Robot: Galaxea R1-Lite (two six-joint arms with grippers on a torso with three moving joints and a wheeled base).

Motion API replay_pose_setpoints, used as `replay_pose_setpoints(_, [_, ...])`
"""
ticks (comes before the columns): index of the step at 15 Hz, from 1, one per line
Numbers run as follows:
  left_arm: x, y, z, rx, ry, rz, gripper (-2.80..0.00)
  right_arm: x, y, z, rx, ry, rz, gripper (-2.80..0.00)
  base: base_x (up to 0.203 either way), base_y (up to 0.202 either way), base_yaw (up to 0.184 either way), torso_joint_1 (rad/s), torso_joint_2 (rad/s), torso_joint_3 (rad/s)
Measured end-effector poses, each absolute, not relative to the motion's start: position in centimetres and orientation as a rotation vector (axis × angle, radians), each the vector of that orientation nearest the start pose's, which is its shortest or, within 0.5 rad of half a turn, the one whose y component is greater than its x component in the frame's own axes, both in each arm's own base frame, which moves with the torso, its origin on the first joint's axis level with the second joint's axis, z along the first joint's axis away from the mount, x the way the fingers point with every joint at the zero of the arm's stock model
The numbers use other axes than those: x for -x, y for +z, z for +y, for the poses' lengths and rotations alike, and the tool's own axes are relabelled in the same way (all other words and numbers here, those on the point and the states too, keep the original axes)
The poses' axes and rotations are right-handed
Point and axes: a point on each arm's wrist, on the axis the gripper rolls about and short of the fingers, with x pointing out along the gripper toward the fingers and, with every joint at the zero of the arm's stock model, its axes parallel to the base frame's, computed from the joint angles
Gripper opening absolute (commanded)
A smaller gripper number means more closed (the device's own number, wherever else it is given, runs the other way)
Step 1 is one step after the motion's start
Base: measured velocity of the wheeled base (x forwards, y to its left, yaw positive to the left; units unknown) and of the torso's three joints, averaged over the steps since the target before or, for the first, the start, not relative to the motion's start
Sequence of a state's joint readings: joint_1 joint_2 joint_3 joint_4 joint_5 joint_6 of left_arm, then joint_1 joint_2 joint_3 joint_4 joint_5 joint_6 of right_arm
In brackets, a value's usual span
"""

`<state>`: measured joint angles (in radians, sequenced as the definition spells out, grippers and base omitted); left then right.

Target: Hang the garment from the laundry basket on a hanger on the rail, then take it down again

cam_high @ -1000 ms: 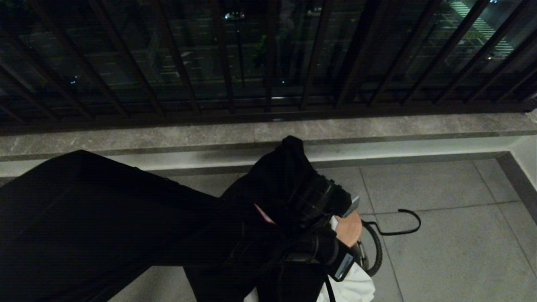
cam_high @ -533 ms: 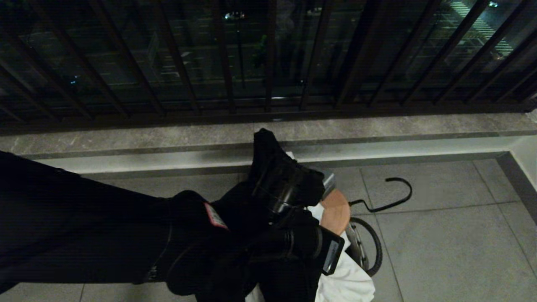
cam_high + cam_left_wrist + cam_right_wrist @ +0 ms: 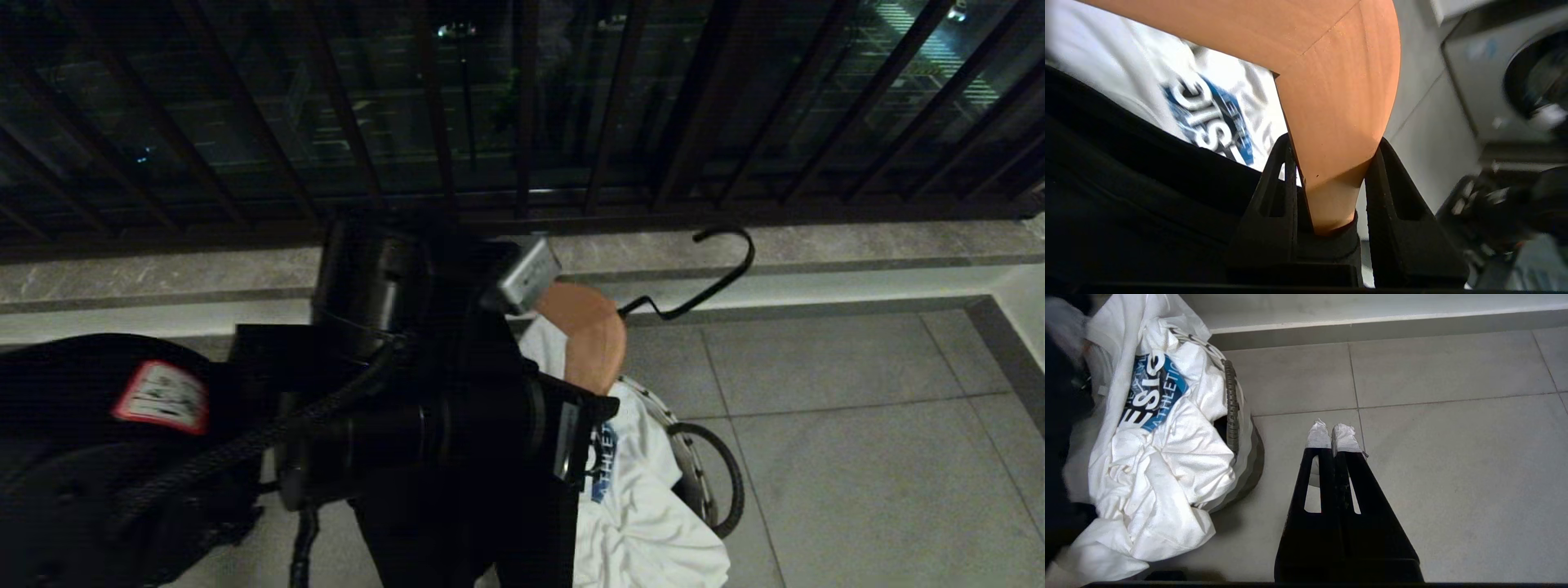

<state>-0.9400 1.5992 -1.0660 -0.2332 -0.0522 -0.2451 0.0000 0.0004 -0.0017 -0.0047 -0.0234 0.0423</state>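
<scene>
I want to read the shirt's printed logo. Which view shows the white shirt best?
The right wrist view: the white shirt spills over the laundry basket, logo plain. Head view hides part behind the left arm; left wrist shows a patch.

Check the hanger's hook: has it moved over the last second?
Yes. The hook rose from the floor tiles up to the stone ledge, carried by the left gripper.

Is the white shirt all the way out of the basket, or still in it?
Still partly in. The white T-shirt spills crumpled over the laundry basket rim, while its top rides up on the wooden hanger.
</scene>
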Motion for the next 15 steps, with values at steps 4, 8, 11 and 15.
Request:
replay_pose_setpoints(4, [-14.6, 27.9, -20.0, 0.135, -0.948, 0.312, -2.80, 2.3, 7.6, -0.1, -0.042, -0.023, -0.007, -2.80, 0.000, 0.000, 0.000, 0.000, 0.00, 0.000])
replay_pose_setpoints(8, [-12.2, 30.0, -16.6, 0.164, -0.952, 0.254, -2.80, 2.3, 7.6, -0.1, -0.042, -0.023, -0.007, -2.80, 0.000, 0.000, 0.000, 0.000, 0.00, 0.000])
replay_pose_setpoints(11, [-10.5, 31.2, -14.2, 0.182, -0.956, 0.219, -2.80, 2.3, 7.6, -0.1, -0.042, -0.023, -0.007, -2.80, 0.000, 0.000, 0.000, 0.000, 0.00, 0.000])
replay_pose_setpoints(15, [-8.2, 32.1, -11.1, 0.189, -0.954, 0.203, -2.80, 2.3, 7.6, -0.1, -0.042, -0.023, -0.007, -2.80, 0.000, 0.000, 0.000, 0.000, 0.00, 0.000])
